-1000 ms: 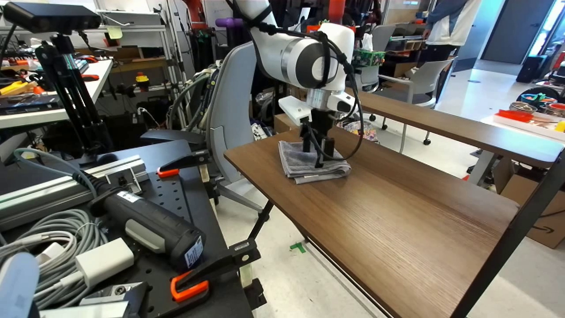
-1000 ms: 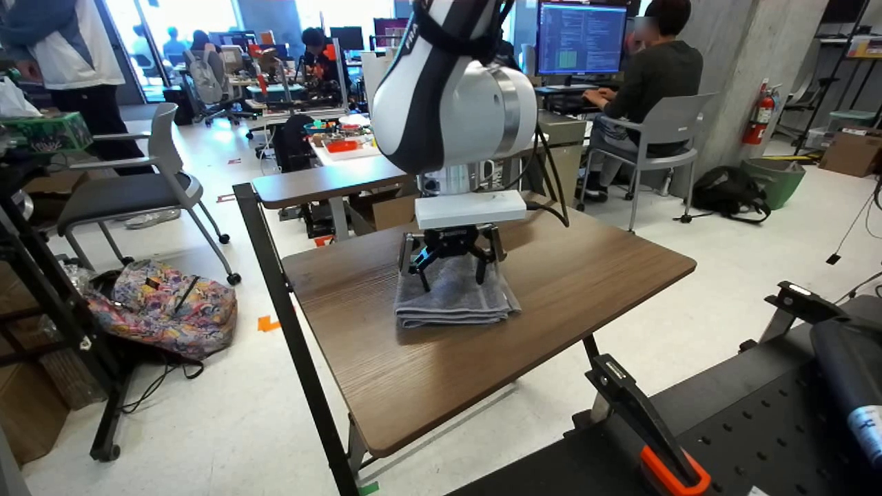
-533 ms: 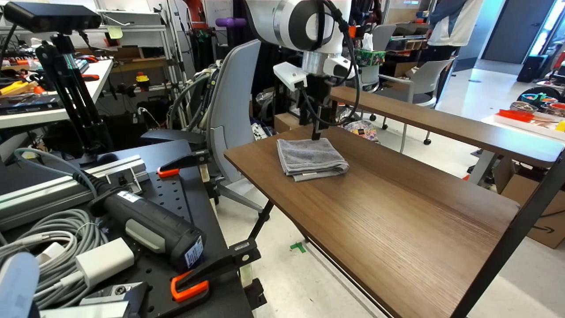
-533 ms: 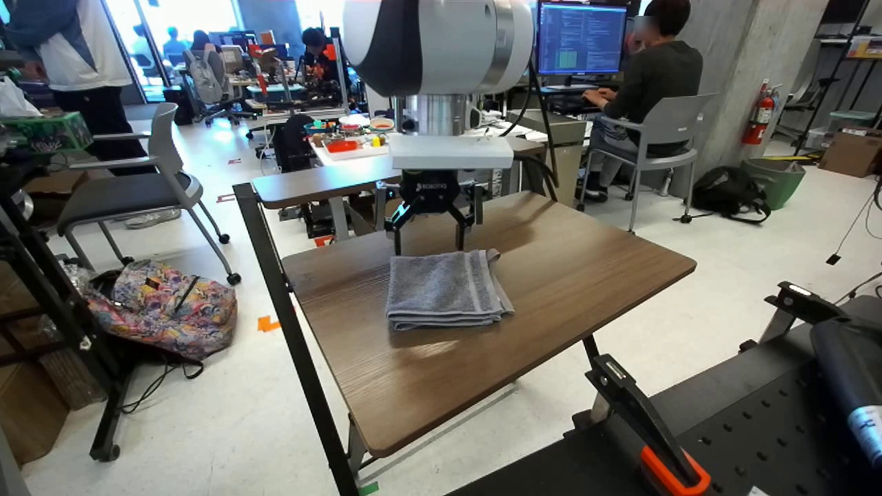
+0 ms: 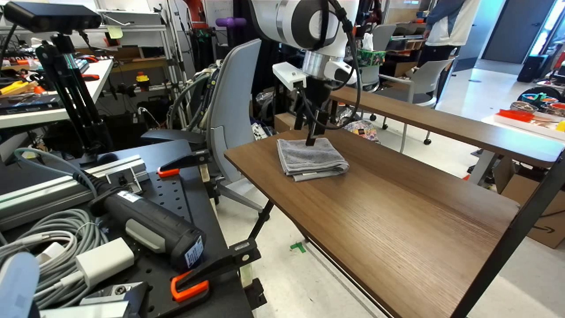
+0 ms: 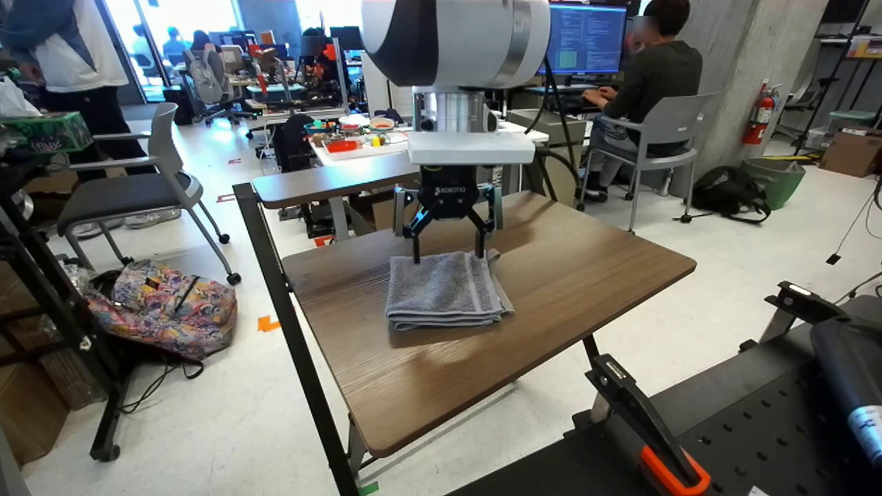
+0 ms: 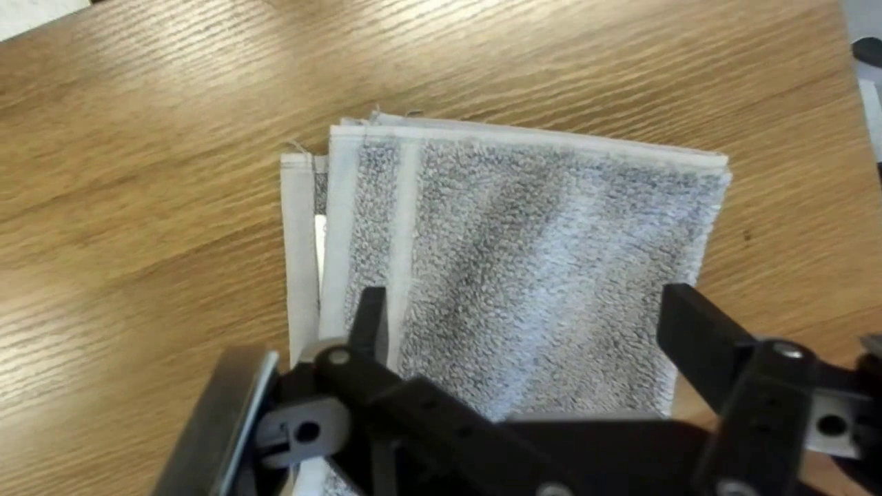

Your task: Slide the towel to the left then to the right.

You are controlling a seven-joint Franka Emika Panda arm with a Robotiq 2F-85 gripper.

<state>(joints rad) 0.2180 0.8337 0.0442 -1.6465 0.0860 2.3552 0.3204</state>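
Gripper point(image 6: 448, 257), jaws apart, reaches farther over the folded grey towel point(image 6: 441, 293) than half a second ago | towel unmoved | slide likely awaits firm contact

A towel point(image 7: 537, 241) of rough, matt terry cloth, hemmed in smoother flat weave, rests on a table point(image 5: 384, 212) whose smooth wood-grain top carries a sheen. The gripper point(image 6: 448, 257) mixes matt surfaces with shinier metal, beneath an arm point(image 6: 475, 41) with a smooth, hard-looking shell and a bright metal collar point(image 6: 451, 114). At near left in an exterior view, a bare metal rail point(image 5: 48, 194) lies on a matt benchtop point(image 5: 176, 207).
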